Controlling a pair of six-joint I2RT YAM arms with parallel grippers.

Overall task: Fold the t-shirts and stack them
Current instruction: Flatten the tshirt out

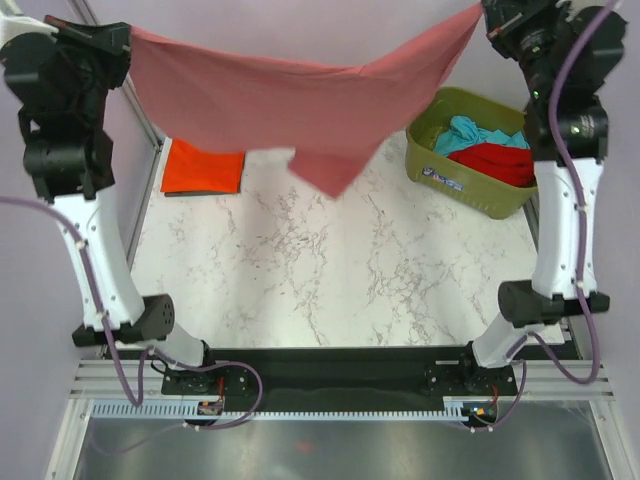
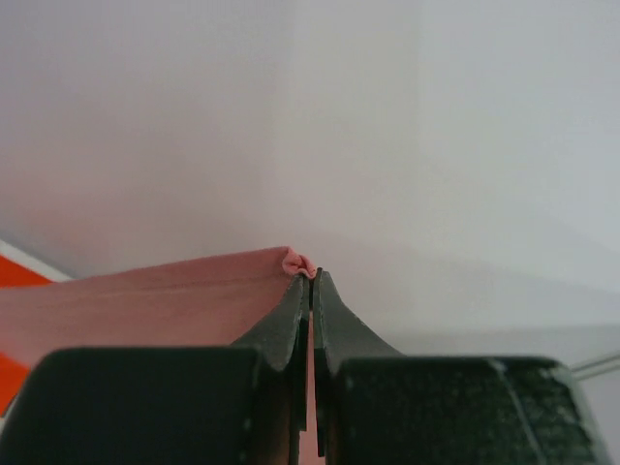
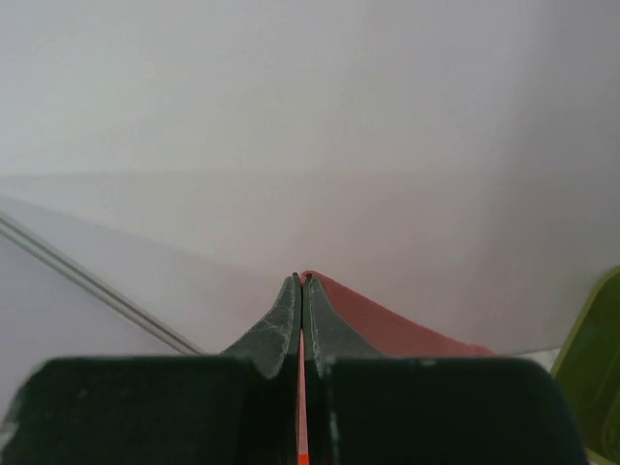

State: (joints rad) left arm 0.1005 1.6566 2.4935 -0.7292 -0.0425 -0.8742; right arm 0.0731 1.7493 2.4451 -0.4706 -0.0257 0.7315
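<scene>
- Left gripper [image 2: 311, 278]: clamped on one corner of the dusty pink t-shirt [image 1: 300, 100].
- Right gripper [image 3: 301, 283]: clamped on the other corner; the cloth hangs spread above the table [image 1: 300, 270].

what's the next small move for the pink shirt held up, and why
Probably lower both arms to lay the pink t-shirt flat on the marble table: left gripper and right gripper are shut on its ends, and it hangs spread in the air.
</scene>
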